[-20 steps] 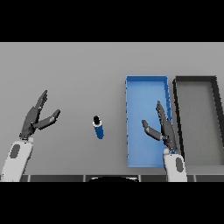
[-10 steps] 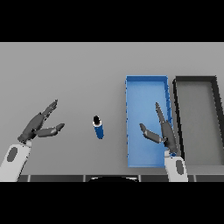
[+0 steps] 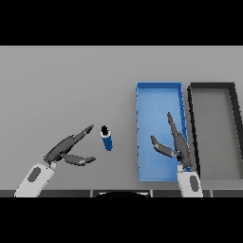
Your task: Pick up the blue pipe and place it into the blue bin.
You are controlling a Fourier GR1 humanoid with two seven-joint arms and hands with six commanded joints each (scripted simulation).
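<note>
The blue pipe (image 3: 107, 138), a short blue cylinder with a dark open end facing up, stands on the grey table a little left of the blue bin (image 3: 158, 90). My left hand (image 3: 65, 149) is open just left of the pipe, its fingers stretched toward it and the thumb spread below, touching nothing. My right hand (image 3: 174, 143) hovers open over the near right part of the blue bin, fingers pointing away from me.
A black bin (image 3: 211, 87) stands right beside the blue bin, on its right. Both bins hold nothing. Grey tabletop stretches to the left and far side of the pipe.
My left hand has swung right and lower, from well left of the pipe to close beside it. The right hand has barely shifted. The pipe has stayed put.
</note>
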